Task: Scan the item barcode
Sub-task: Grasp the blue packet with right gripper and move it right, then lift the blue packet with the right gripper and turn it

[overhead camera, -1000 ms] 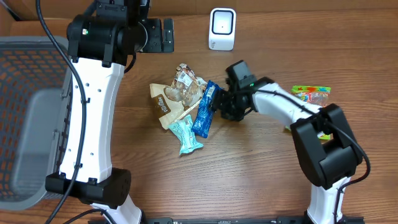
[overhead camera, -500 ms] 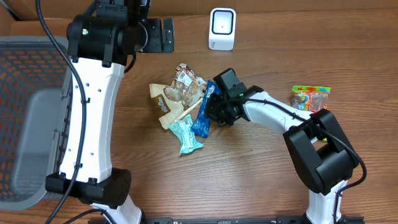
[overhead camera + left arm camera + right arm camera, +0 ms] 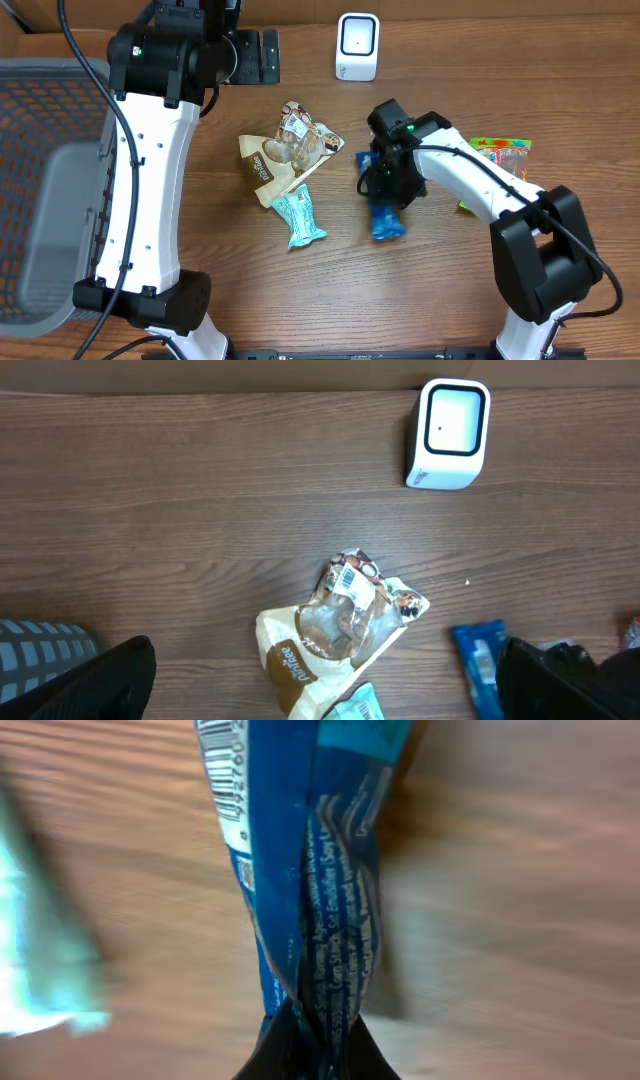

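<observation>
overhead: straight down, whole table [image 3: 420,300] | left wrist: high, looking down near far edge, shares scanner [image 3: 447,435] with overhead | right wrist: very close on packet [image 3: 310,870], blurred

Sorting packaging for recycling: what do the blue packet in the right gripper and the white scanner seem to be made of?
The blue packet looks like thin, glossy plastic film: it creases and twists where it is pinched, and carries a printed barcode. The scanner appears to be hard moulded plastic, with a smooth white shell and rounded corners.

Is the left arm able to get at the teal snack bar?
Probably yes. The left hand is open and empty, the teal bar lies uncovered beside the brown pouch, and the right hand holds a blue wrapper elsewhere.
</observation>
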Controlling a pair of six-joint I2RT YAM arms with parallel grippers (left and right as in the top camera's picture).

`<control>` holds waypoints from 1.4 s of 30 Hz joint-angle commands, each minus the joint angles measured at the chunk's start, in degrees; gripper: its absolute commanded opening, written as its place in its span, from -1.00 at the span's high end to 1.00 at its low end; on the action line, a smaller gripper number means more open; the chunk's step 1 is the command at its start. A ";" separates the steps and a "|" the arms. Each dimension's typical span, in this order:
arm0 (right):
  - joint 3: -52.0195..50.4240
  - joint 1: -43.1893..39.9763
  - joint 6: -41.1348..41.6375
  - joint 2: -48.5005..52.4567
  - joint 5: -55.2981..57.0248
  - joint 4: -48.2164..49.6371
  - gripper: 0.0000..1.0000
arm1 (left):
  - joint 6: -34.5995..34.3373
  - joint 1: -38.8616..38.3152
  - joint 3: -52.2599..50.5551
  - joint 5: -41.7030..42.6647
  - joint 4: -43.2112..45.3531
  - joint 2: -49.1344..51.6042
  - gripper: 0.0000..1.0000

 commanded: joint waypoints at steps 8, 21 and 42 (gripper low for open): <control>2.27 -2.25 -7.21 -1.60 4.83 1.60 -0.23 | -0.52 0.31 -0.31 -0.52 0.15 0.50 -1.00; 0.02 -20.28 -27.41 1.38 -26.73 4.68 -0.53 | -0.55 0.20 -0.31 -0.52 0.15 0.50 -1.00; -8.55 -19.19 -32.92 9.60 -33.05 16.06 0.10 | -0.55 0.20 -0.31 -0.52 0.17 0.50 -1.00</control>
